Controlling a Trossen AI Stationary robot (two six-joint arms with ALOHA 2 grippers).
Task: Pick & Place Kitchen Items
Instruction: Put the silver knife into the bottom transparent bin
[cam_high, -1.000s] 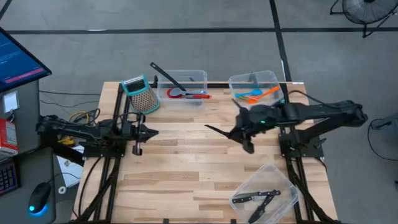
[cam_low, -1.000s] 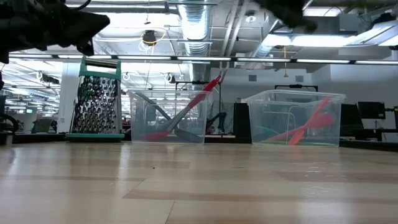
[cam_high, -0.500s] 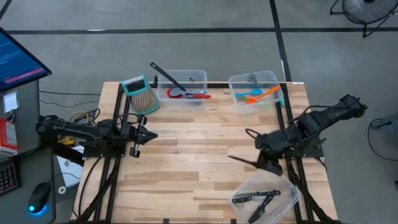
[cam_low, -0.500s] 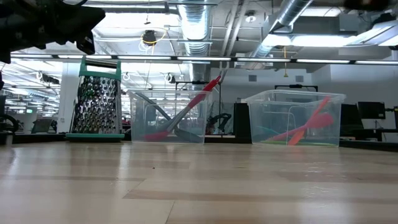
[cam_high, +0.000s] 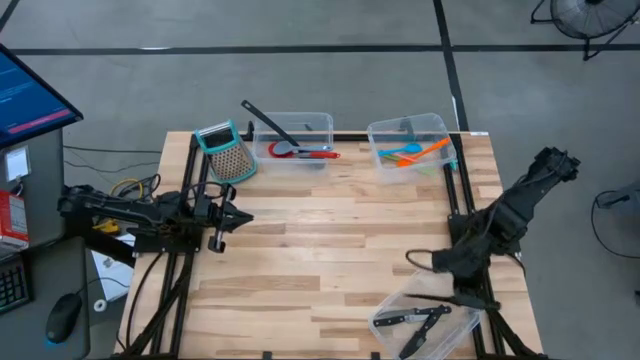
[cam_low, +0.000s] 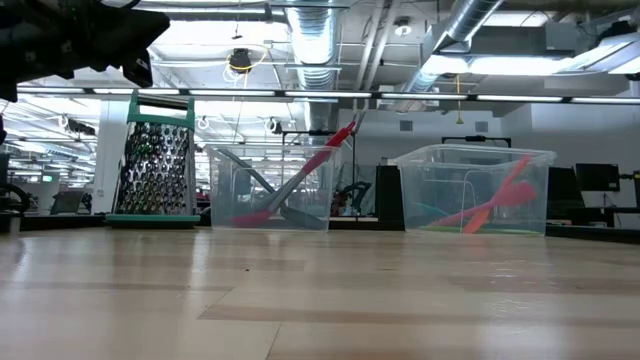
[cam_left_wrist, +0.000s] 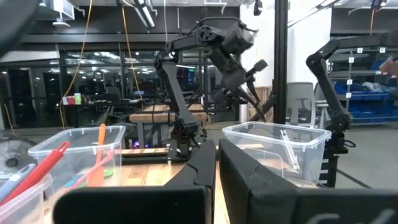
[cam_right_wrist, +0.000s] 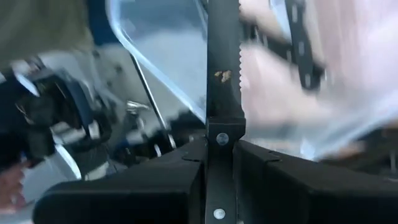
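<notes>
The right gripper (cam_high: 447, 283) hangs over the near right corner of the table (cam_high: 320, 250), just above the rim of the near bin (cam_high: 455, 322), its fingers (cam_right_wrist: 186, 171) clamped on a black-handled knife (cam_right_wrist: 222, 68) with a serrated blade; in the high view the blade points out over that bin. Inside the bin lie two other knives (cam_high: 412, 318), crossing one another. At the far edge, the right-hand bin (cam_high: 408, 146) holds orange, blue and green utensils (cam_high: 412, 153), the orange ones leaning up against its wall in the low view. The middle bin (cam_high: 291, 140) holds a red spatula (cam_high: 300, 152) and a black ladle (cam_high: 268, 121) whose handle sticks out over the rim. A teal-framed grater (cam_high: 224, 151) stands beside it, to its left. The left gripper (cam_high: 232, 214) waits at the left edge of the table, its fingers (cam_left_wrist: 205, 168) close together with only a thin gap between them, holding nothing.
</notes>
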